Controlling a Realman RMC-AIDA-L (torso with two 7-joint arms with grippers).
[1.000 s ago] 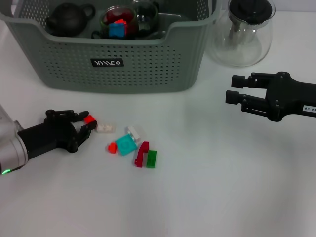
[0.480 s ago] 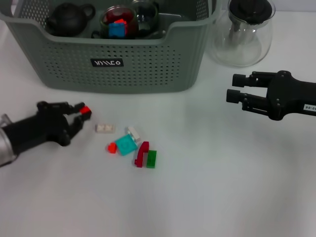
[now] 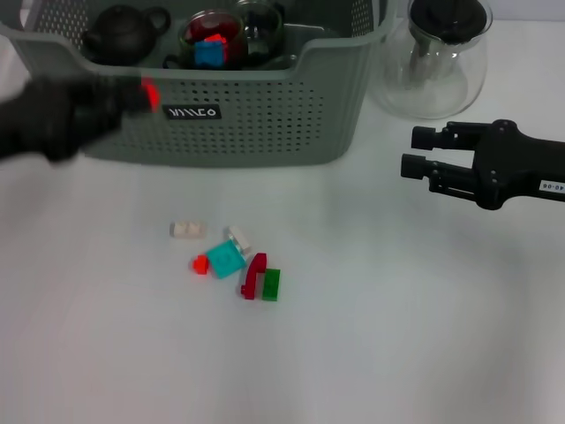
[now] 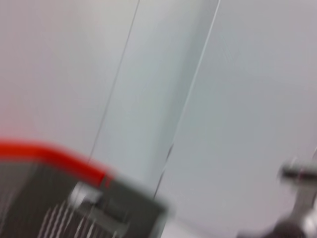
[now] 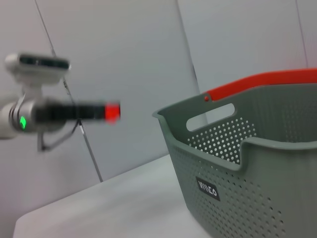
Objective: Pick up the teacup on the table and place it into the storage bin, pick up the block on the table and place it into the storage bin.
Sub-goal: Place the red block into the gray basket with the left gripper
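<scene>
My left gripper [image 3: 139, 94] is raised in front of the storage bin's [image 3: 265, 124] left front wall, shut on a small red block [image 3: 150, 92]. The right wrist view shows the same block [image 5: 112, 111] held in the air beside the bin [image 5: 247, 163]. A glass teacup [image 3: 214, 37] with red and blue blocks in it stands inside the bin. Several loose blocks lie on the table: two white [image 3: 186, 229], a small red [image 3: 200, 263], a teal [image 3: 226, 258], a dark red [image 3: 254, 275] and a green [image 3: 271, 283]. My right gripper [image 3: 413, 152] hovers open at the right.
A black teapot [image 3: 119, 35] and a second glass cup [image 3: 262, 25] also sit in the bin. A glass pitcher with a black lid [image 3: 437, 57] stands right of the bin, behind my right gripper. Bare white table lies in front of the blocks.
My left gripper has lifted the red block off the table and swung it up and back toward the bin's left front. The right arm has barely moved.
</scene>
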